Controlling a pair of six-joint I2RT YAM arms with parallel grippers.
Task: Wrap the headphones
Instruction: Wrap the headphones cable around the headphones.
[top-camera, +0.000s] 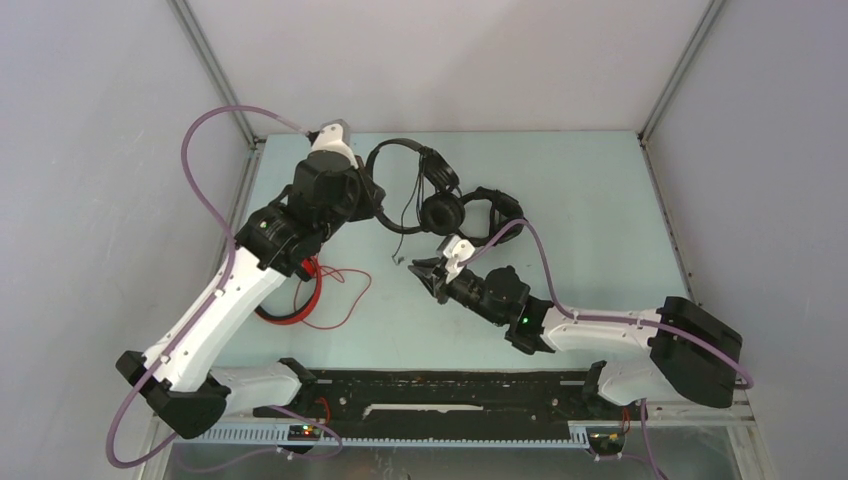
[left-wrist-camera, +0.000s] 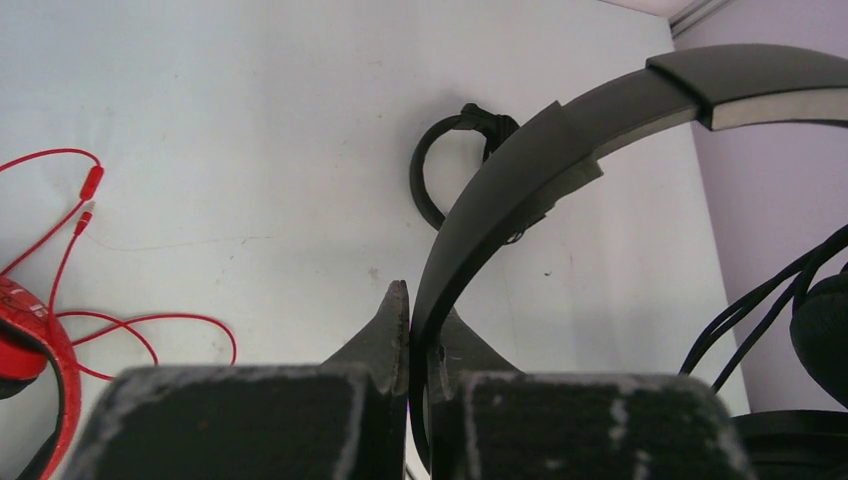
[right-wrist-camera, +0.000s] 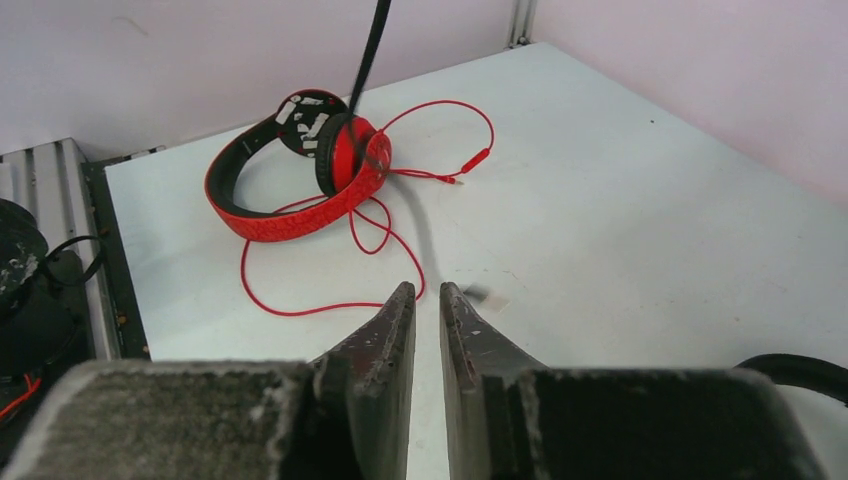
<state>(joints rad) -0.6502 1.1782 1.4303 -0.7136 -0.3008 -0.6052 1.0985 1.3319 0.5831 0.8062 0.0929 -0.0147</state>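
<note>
Top view: left gripper (top-camera: 376, 200) clamped on the slim black headset (top-camera: 441, 214), toward the far edge of the table (top-camera: 580, 200); bulkier black headset (top-camera: 497, 203) just beside it; red headset (top-camera: 285, 310) nearer, partly under the left arm.
Left wrist view: jaws pinch the headset's band (left-wrist-camera: 520, 180) tight.
Right wrist view: right gripper (right-wrist-camera: 425, 300) slightly parted, empty; thin black cable (right-wrist-camera: 372, 45) dangles ahead, red headset beyond.
Doing it well: hold the band steady, catch the dangling cable, wind even loops clear of the red one.

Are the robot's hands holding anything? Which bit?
The left gripper pinches the slim black headphones by the headband. The right gripper holds nothing.
</note>
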